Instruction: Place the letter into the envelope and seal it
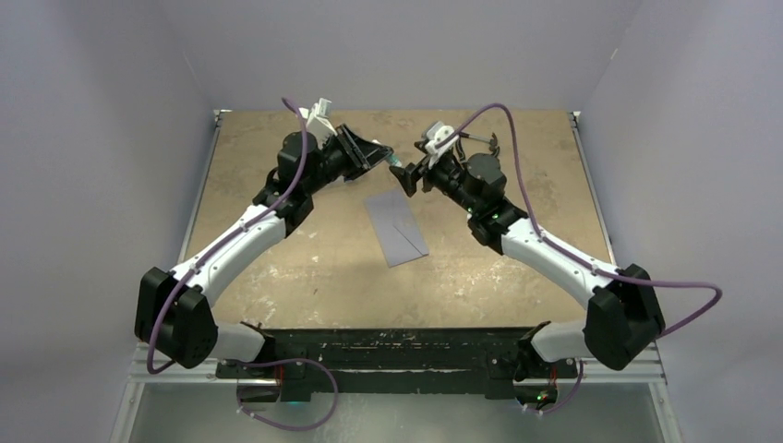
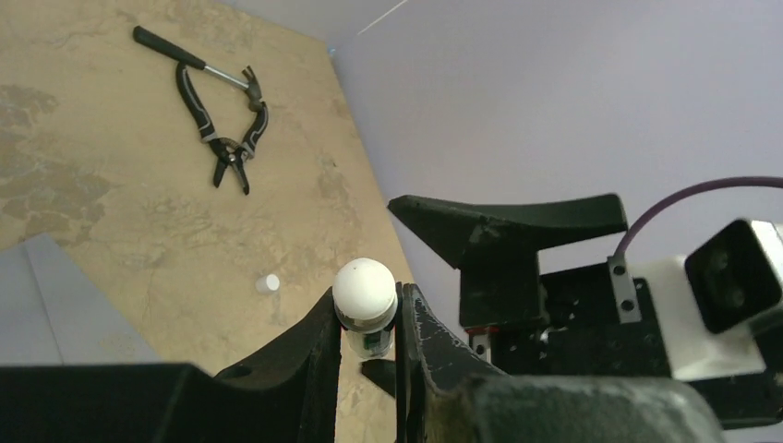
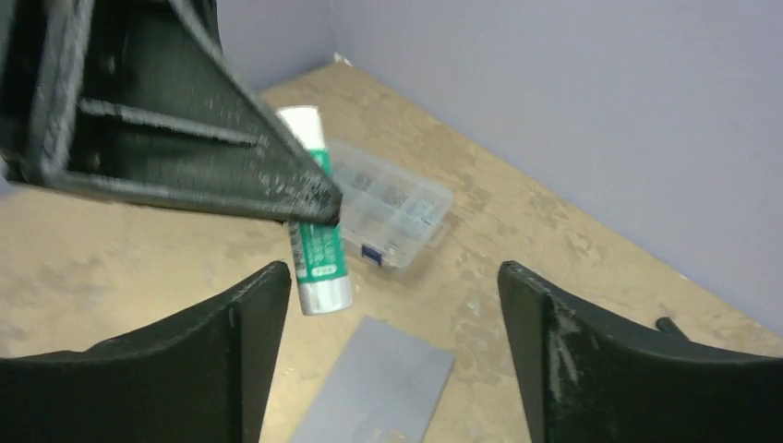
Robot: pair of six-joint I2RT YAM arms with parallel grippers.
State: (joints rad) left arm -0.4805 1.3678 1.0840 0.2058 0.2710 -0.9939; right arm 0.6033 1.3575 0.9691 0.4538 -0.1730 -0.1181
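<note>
Centrally placed envelope (image 1: 397,228): lies flat on the tabletop (image 1: 277,268), slanted, between the two arms and just nearer than the claws; it appears to lie there so that both arms can reach it.
Letter: not visible in any view; whether it is inside the envelope cannot be told.
Glue stick (image 3: 314,245): green-labelled white tube held in the air above the far end of the envelope, probably readied for the sealing step.
Left claw (image 2: 367,309): clamped on the glue stick, with the white rounded end standing out between the fingertips and offered toward the other arm.
Right claw (image 3: 392,269): fingers wide apart and holding nothing, facing the glue stick at close range; judged to be lined up to take hold of the tube or its cap.
Left arm: reaches forward and inward from the near-left base, elbow bent, wrist turned toward the centre.
Right arm: mirrors it from the near-right base, so the claws almost meet.
Small white piece (image 2: 268,282): lies loose on the tabletop; possibly a cap, too small to confirm.
Bystanders: clear compartment box (image 3: 397,208), pliers (image 2: 226,129) and hammer (image 2: 185,60), all apart from the envelope.
</note>
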